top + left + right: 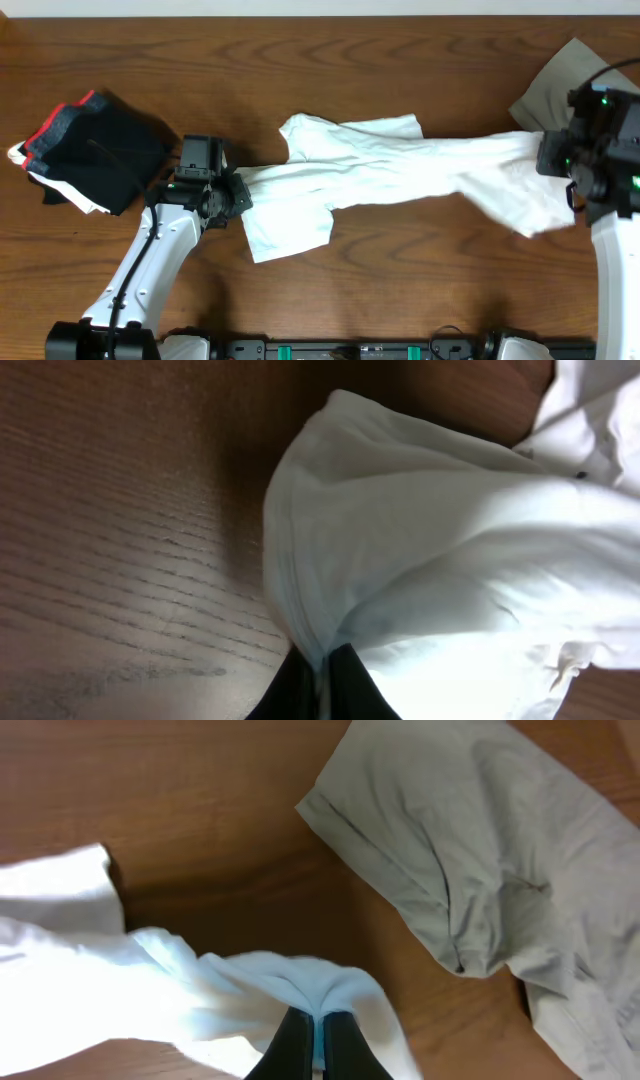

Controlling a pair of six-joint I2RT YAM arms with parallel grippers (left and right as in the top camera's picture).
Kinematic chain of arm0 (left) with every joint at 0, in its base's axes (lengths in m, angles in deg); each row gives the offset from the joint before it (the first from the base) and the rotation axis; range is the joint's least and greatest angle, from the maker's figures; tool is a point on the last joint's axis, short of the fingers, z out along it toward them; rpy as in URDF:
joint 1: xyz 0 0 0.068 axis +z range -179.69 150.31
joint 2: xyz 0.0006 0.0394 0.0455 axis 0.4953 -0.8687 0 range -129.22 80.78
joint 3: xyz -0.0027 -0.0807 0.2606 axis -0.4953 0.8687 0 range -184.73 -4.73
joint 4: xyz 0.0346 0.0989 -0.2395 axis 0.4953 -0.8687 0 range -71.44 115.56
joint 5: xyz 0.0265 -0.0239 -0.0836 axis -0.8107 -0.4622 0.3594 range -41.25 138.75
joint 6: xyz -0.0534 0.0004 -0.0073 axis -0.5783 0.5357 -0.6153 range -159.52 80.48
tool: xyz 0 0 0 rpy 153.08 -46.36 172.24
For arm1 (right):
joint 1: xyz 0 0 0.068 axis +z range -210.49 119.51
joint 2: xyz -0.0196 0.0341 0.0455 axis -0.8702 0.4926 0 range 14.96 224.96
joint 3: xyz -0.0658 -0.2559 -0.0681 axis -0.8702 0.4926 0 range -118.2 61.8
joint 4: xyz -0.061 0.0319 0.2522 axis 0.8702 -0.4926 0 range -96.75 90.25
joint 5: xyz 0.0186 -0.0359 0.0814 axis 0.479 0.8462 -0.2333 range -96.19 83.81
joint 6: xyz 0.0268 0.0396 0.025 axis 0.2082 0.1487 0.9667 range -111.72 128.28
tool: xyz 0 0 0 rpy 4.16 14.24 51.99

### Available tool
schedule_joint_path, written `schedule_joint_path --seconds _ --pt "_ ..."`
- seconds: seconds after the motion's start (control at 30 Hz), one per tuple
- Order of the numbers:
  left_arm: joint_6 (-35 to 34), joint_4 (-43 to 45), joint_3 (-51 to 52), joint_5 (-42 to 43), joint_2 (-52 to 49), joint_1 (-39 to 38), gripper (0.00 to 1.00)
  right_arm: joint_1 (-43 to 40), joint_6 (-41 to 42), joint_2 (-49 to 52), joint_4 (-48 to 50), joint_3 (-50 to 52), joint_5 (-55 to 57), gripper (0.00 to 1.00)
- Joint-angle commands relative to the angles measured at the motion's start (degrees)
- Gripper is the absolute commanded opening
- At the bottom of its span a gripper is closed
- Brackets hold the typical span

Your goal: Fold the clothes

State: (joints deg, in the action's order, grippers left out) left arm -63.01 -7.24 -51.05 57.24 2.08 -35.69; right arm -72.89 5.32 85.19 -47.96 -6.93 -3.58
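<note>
A white T-shirt (pixel 400 165) lies stretched across the middle of the wooden table, bunched and twisted. My left gripper (pixel 238 192) is shut on its left edge; in the left wrist view the cloth (pixel 430 530) is pinched between the dark fingers (pixel 350 685). My right gripper (pixel 548 155) is shut on the shirt's right end, where white fabric (pixel 300 975) folds up between the fingers (pixel 290 1040). A grey-khaki garment (pixel 562 82) lies at the far right; it fills the right wrist view's upper right (pixel 480 850). Black red-edged clothes (pixel 95 145) are piled at the left.
The pile at the left also shows white fabric (pixel 70 195) under the black pieces. Bare wooden table (pixel 400 280) lies in front of the shirt. The arm bases (pixel 330 350) stand along the near edge.
</note>
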Motion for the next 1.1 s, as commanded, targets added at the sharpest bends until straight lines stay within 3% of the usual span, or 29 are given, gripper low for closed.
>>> schedule_joint_path --seconds 0.0,0.2,0.3,0.47,0.5,0.6,0.67,0.97,1.07 --pt "0.98 -0.13 0.31 -1.70 0.15 0.48 0.06 0.44 2.10 -1.77 1.09 -0.81 1.05 0.01" --pt "0.96 0.20 0.31 -1.70 0.15 0.48 0.06 0.52 2.29 1.97 9.97 -0.81 -1.29 0.01" --pt "0.96 0.63 0.31 -1.70 0.15 0.48 0.06 0.70 6.32 7.48 19.10 -0.81 -1.53 0.01" --pt "0.96 1.18 0.31 -1.70 0.15 0.48 0.06 0.74 12.20 20.28 35.80 -0.83 -2.01 0.52" --pt "0.96 1.16 0.31 -1.70 0.15 0.48 0.06 0.74 12.31 22.47 36.26 -0.90 -3.04 0.64" --pt "0.96 0.96 0.31 -1.70 0.15 0.48 0.06 0.74 12.33 25.57 33.31 -0.92 -4.83 0.88" --pt "0.96 0.94 0.31 -1.70 0.15 0.48 0.06 0.74 12.33 25.90 28.48 -0.92 -4.50 0.98" --pt "0.96 1.09 0.31 -1.68 0.15 0.48 0.06 0.70 6.95 22.16 3.26 -0.83 -6.34 0.98" --pt "0.96 1.11 0.31 -1.70 0.15 0.48 0.06 0.70 6.97 22.75 0.61 0.70 -5.07 0.95"
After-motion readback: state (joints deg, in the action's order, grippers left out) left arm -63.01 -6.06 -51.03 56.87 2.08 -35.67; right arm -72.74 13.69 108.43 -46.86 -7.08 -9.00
